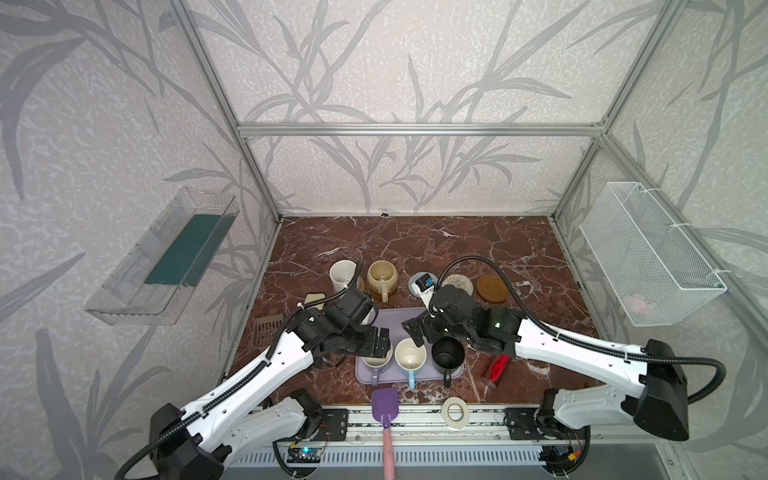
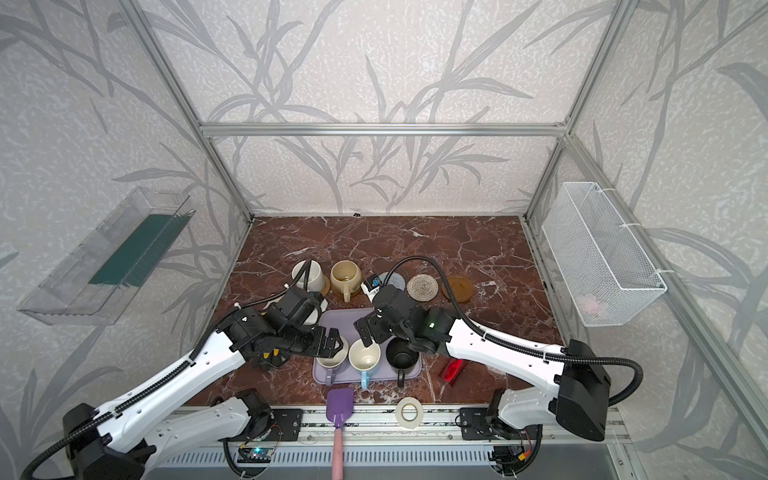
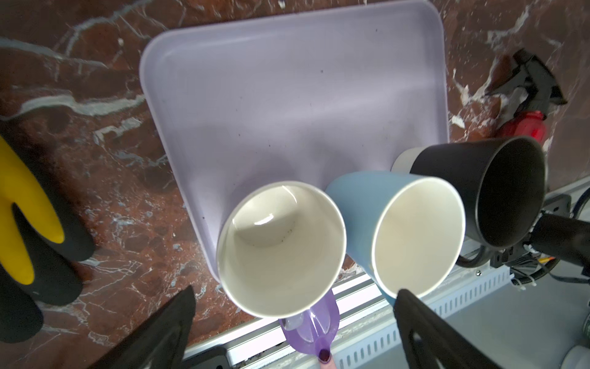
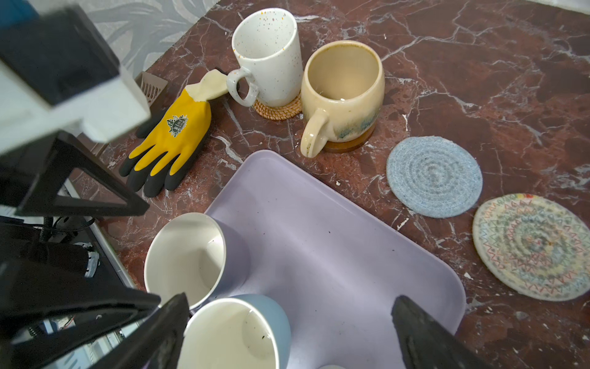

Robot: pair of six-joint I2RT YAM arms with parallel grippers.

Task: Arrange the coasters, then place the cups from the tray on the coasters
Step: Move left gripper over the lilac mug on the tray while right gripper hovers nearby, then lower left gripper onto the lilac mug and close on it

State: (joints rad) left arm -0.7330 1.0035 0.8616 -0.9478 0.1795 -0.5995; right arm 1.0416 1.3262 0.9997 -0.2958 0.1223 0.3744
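near white cup (image 4: 266, 54), yellow glove (image 4: 169, 140): crest emblem (image 4: 177, 125), lettering unreadable

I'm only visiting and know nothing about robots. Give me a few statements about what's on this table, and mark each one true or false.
1. The white speckled mug stands on the orange rattan coaster. True.
2. The lilac plastic tray is empty. False: a lilac mug, a light blue mug and a black mug stand on it.
3. The grey-blue coiled-rope coaster carries a mug. False: it lies bare.
4. The left tool and the right tool are both open and hold nothing. True.
5. The cream-yellow mug stands on the tray. False: it stands on a smooth amber-brown coaster, off the tray.
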